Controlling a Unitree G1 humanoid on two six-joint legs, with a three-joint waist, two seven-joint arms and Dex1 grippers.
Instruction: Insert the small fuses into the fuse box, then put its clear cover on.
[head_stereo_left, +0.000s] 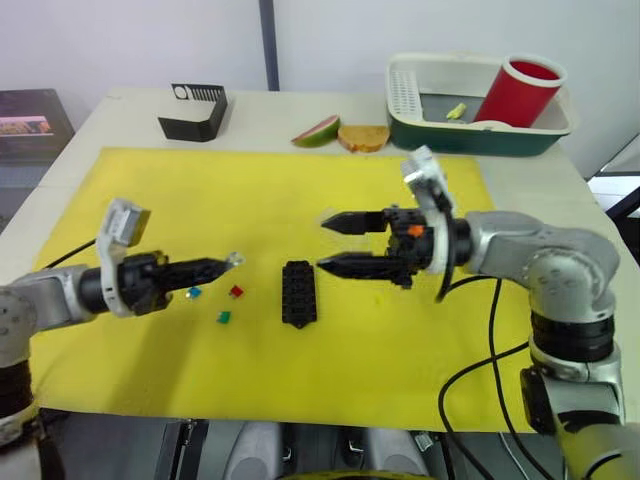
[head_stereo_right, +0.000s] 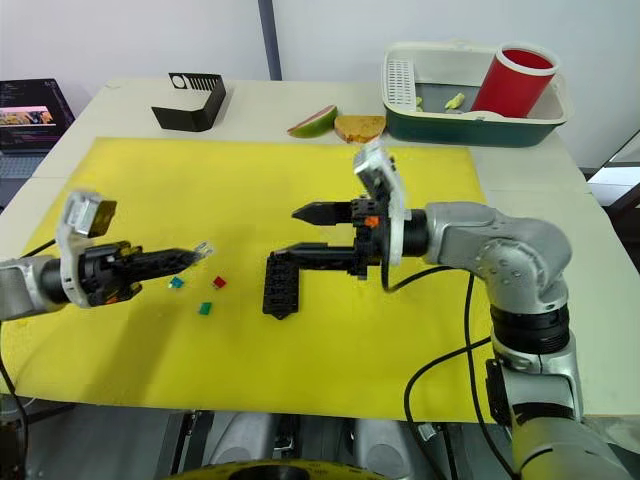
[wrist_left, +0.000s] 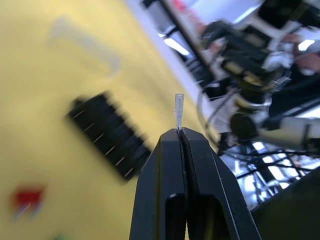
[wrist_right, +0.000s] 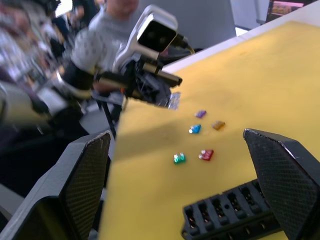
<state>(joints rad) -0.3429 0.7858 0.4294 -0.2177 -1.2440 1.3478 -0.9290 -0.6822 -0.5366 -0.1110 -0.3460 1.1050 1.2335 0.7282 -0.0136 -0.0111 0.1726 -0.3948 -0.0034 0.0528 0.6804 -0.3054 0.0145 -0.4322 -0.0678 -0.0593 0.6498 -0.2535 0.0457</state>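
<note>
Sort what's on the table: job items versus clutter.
Job: fuse box; clear cover; loose fuses: red, green, blue, purple, amber; grey fuse pinched in the left gripper.

Clutter: black slotted stand, fruit slice, bread, dish rack, red cup.

Clear cover lies on the yellow mat (head_stereo_left: 300, 190) beyond the fuse box (head_stereo_left: 298, 293).

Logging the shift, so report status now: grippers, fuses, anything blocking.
Left gripper shut on a grey fuse, lifted over the mat. Right gripper open above the fuse box. Five fuses loose on the mat; slots unobstructed.
</note>
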